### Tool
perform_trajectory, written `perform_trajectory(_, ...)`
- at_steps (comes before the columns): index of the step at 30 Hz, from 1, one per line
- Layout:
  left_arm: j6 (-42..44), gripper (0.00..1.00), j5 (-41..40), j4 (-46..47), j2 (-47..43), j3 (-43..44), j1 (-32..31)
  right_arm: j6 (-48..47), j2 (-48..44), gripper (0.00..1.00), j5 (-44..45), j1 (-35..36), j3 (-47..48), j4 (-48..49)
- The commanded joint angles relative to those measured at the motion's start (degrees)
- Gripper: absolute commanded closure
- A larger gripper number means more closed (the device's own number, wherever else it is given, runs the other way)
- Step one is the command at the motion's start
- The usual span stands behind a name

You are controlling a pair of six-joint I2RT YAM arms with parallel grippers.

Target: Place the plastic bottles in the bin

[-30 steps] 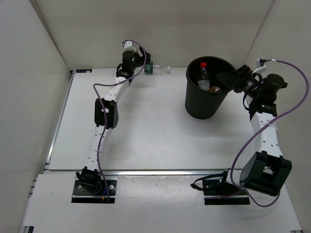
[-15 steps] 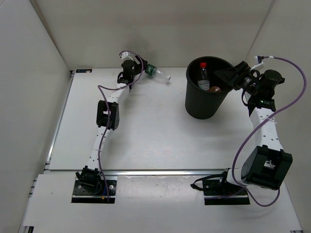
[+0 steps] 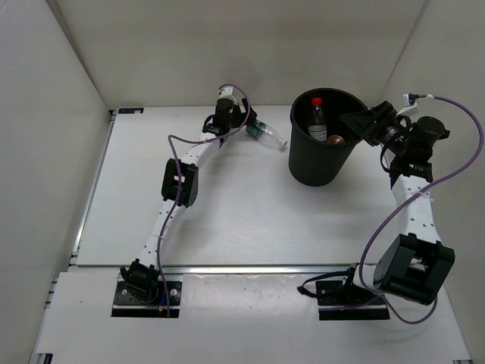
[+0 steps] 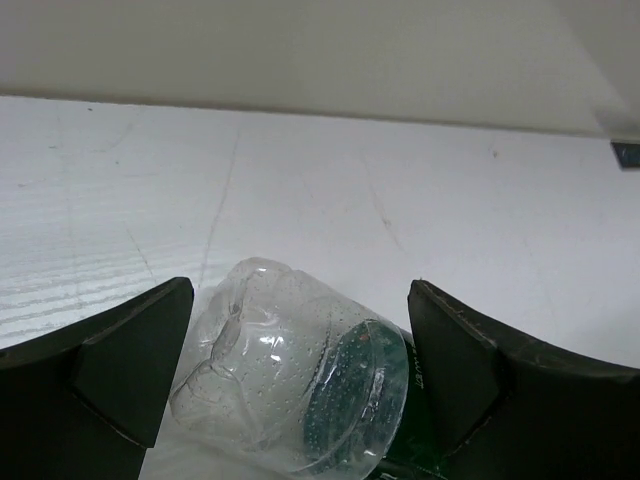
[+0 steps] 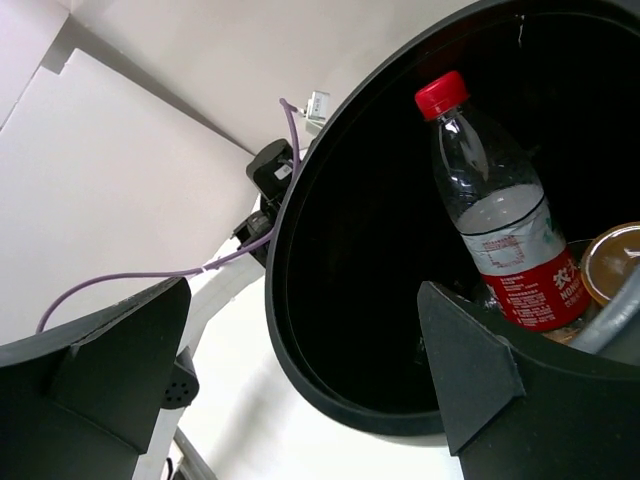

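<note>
The left gripper (image 4: 300,292), its fingers spread wide, straddles the green-label bottle (image 4: 290,385) on the surface (image 4: 300,180), just left of the bin (image 3: 314,165). The right gripper (image 5: 302,290) hangs open and empty at the bin's rim. Inside the bin stand the red-capped bottle (image 5: 500,230) and a round orange-brown object (image 5: 612,262).

your left arm (image 3: 162,221) and right arm (image 3: 414,212) are slim white links joined by chunky black housings. a thin purple cable (image 3: 479,136) trails along each one. both are bolted to black base plates (image 3: 144,292), and the fingers (image 4: 120,365) are matte black wedges.
</note>
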Motion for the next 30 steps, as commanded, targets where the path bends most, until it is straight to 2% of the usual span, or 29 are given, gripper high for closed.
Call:
perform_trajectory(1,7.03,0.02,3.76,-12.4,-4.36,1.63,-0.76,0.45,-2.89,0.06,-1.14,-1.32,-0.83,3.1)
perform_trajectory(8,17.32,0.01,-0.71,-31.23,-10.24,0.67,-3.75,-0.15,-4.83,0.06,-2.89,-1.5,-2.77,4.44)
perform_trajectory(11,19.79,0.01,-0.28,-35.36,-12.62,-0.12,-3.84,-7.17,-2.99,0.05,-2.29,1.92,2.65,-7.06)
perform_trajectory(12,20.57,0.02,-0.37,-36.33,-13.93,-0.82,-4.01,-12.16,-2.2,0.04,-0.89,3.06,4.16,-13.87)
perform_trajectory(14,20.32,0.03,-0.98,-38.44,-15.51,-2.84,-4.1,-23.32,-1.15,0.04,7.08,8.23,12.22,-24.16)
perform_trajectory(16,19.44,0.05,-0.98,-38.89,-17.27,-7.92,-3.66,-28.61,0.26,0.04,13.14,11.33,18.04,-30.97)
perform_trajectory(20,16.54,0.08,1.12,-33.82,-24.73,-20.49,-3.49,-36.36,2.72,0.04,24.14,17.64,29.02,-39.77)
perform_trajectory(23,14.26,0.09,2.35,-23.29,-37.01,-41.09,-2.96,-41.72,6.24,0.03,31.79,25.8,36.07,-47.14)
perform_trajectory(26,10.4,0.08,5.16,-13.08,-46.78,-56.59,-1.56,-43.58,7.91,0.03,30.95,31.28,37.31,-49.62)
perform_trajectory(28,8.81,0.08,6.04,-9.64,-50.83,-62.31,-0.5,-42.71,7.48,0.03,28.75,33.65,34.08,-48.23)
perform_trajectory(30,8.19,0.02,5.78,-8.92,-53.57,-66.21,-0.06,-42.96,6.33,0.02,29.27,35.75,31.52,-47.78)
